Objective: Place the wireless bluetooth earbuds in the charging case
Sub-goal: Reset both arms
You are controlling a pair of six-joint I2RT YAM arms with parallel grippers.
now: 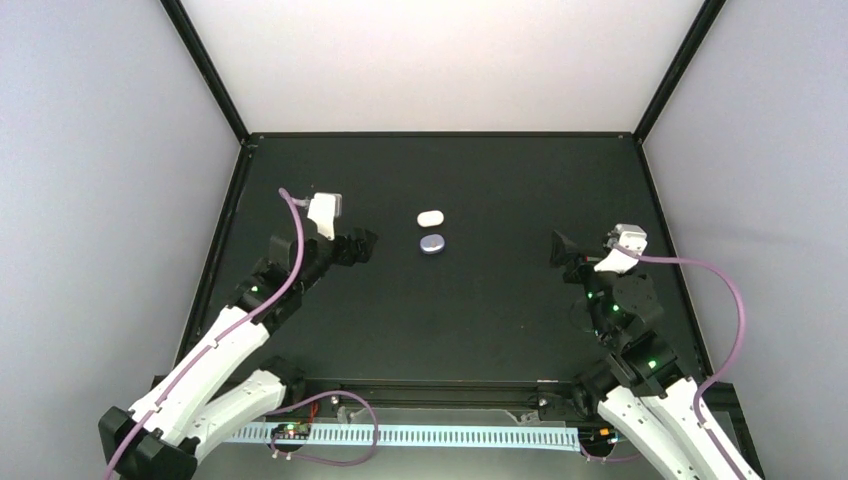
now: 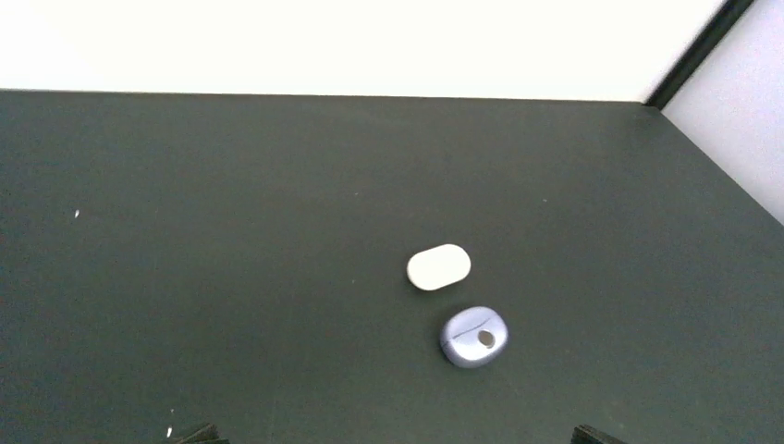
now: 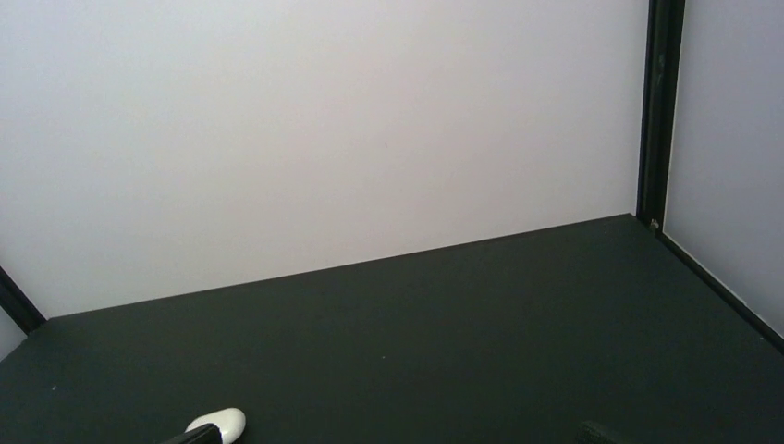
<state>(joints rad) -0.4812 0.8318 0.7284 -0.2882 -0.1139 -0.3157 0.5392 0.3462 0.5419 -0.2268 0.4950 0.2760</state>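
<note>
Two small oval charging cases lie shut near the table's middle: a white case (image 1: 430,217) (image 2: 438,267) and, just nearer, a lilac case (image 1: 432,243) (image 2: 473,338) with a small round hole on top. No earbuds show in any view. My left gripper (image 1: 362,245) (image 2: 396,437) stands open to the left of the cases, with only its fingertips (image 2: 194,435) at the wrist view's bottom edge. My right gripper (image 1: 560,250) (image 3: 398,435) is open well to the right of them. The white case (image 3: 222,423) peeks out beside its left fingertip.
The black table (image 1: 500,320) is fenced by a black frame with pale walls on three sides. Lilac cables loop from both wrists, and a white perforated strip (image 1: 420,436) runs along the near edge between the arm bases.
</note>
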